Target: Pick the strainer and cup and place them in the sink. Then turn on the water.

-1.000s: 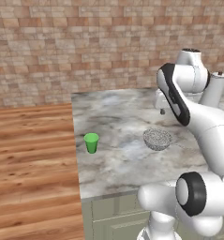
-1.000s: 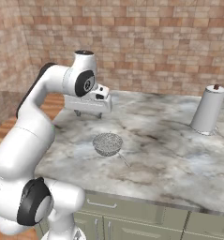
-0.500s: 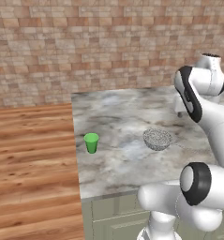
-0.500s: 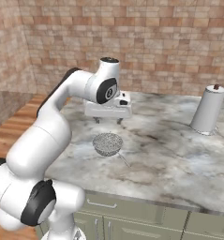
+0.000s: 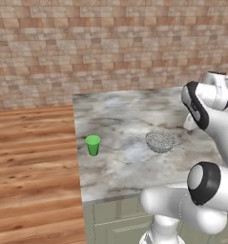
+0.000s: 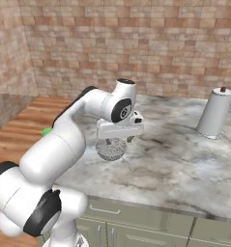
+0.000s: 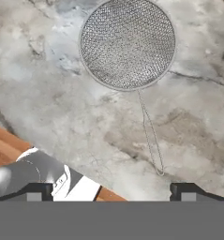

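While the gripper (image 7: 111, 190) hangs wide open and empty over the mesh strainer (image 7: 127, 44), closing off-center on the thin rim could tip it or miss.

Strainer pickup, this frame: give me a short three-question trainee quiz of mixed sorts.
1. True or false: the gripper is shut on the strainer.
2. Which colour is the cup: A red, B green, C blue?
3. Fill in: the strainer rests on the marble ____.

Key: 1 false, the jaws stand open above it; 2 B; 3 counter.
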You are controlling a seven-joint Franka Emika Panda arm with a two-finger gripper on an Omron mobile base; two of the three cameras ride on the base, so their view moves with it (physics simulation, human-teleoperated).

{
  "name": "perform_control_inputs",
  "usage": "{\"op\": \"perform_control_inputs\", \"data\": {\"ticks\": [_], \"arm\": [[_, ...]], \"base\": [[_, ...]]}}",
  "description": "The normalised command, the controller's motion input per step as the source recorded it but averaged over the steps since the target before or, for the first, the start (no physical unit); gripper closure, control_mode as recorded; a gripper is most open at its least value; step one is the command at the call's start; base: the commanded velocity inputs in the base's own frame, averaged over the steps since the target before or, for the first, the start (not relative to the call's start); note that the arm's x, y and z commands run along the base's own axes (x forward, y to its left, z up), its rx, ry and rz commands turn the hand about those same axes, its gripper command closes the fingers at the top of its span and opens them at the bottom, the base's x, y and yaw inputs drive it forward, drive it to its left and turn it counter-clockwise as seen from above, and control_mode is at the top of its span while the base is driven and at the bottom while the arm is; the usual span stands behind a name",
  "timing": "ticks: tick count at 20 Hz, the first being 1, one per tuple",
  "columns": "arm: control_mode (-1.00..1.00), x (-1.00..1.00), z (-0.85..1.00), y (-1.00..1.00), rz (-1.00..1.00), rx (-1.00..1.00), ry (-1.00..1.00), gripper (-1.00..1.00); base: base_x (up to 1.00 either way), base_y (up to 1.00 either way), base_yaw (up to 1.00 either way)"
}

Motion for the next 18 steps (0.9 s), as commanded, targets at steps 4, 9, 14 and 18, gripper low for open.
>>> {"op": "perform_control_inputs", "data": {"ticks": [4, 9, 14, 18], "arm": [[-1.0, 0.0, -0.69, 0.0, 0.29, 0.0, 0.12, -1.0], [-1.0, 0.02, -0.51, 0.01, 0.2, 0.0, 0.06, -1.0], [-1.0, 0.07, -0.12, 0.0, 0.06, 0.0, 0.0, -1.0], [-1.0, 0.03, 0.0, 0.0, 0.0, 0.0, 0.0, -1.0]], "base": [[0.0, 0.0, 0.0], [0.0, 0.0, 0.0], [0.0, 0.0, 0.0], [0.0, 0.0, 0.0]]}}
